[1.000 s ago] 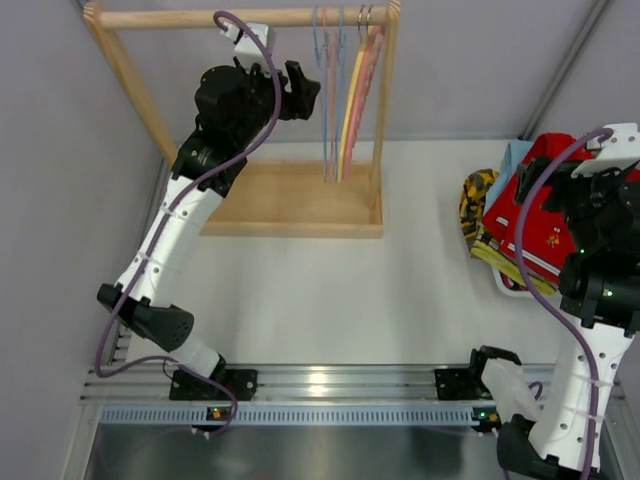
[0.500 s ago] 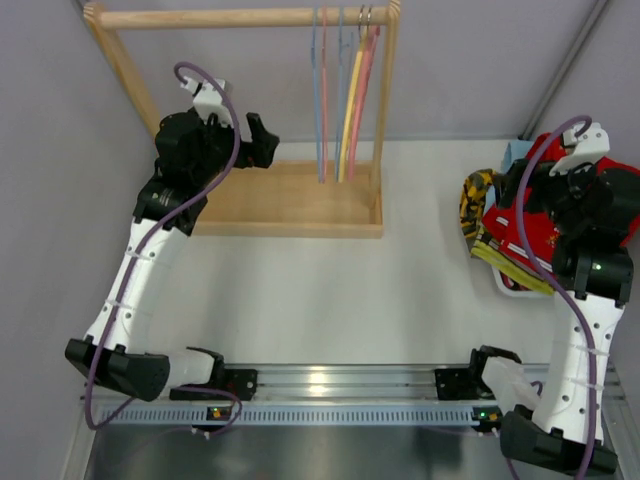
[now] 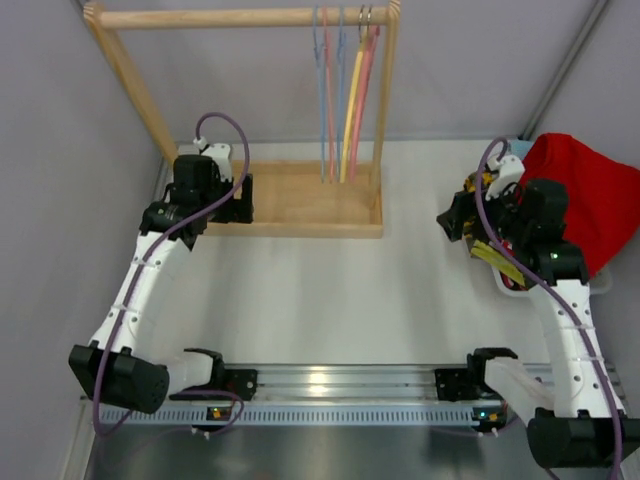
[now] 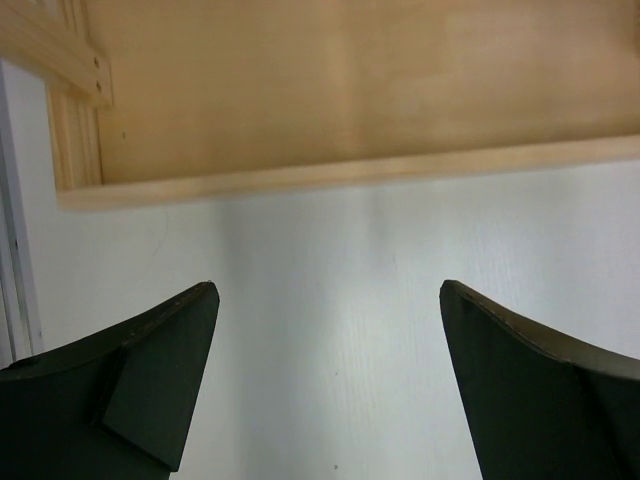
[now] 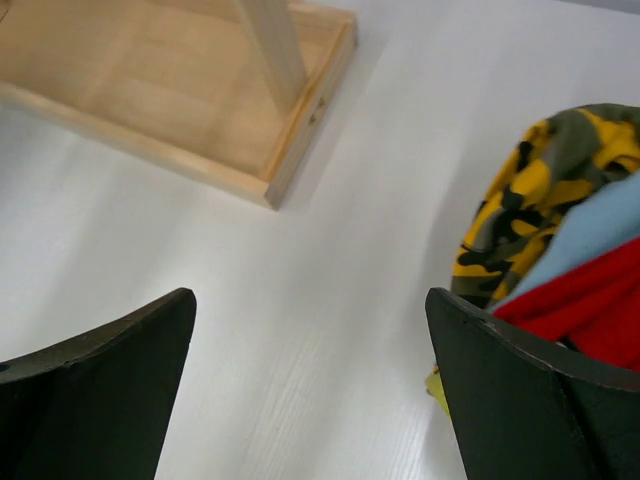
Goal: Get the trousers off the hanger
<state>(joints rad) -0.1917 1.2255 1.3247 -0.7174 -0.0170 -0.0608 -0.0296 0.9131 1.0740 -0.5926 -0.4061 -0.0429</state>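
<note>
The trousers lie in a pile at the right of the table: the red one (image 3: 592,195) on top, a yellow-green edge (image 3: 497,262) below it, and a light blue bit (image 3: 516,150) at the back. The right wrist view shows the red one (image 5: 585,305) and the light blue one (image 5: 605,230). Several coloured hangers (image 3: 345,90) hang bare on the wooden rack (image 3: 240,17). My left gripper (image 3: 243,198) is open and empty over the front left corner of the rack's base (image 4: 350,90). My right gripper (image 3: 450,215) is open and empty, just left of the pile.
A yellow-and-black patterned cloth (image 3: 478,195) lies at the pile's left edge and also shows in the right wrist view (image 5: 530,205). The rack's base tray (image 3: 300,200) and right post (image 3: 385,110) stand at the back centre. Grey walls close in on both sides.
My left arm has come down from the rack's top rail to the base's front left corner. My right arm has moved left off the pile, leaving the red trousers spread on top.
</note>
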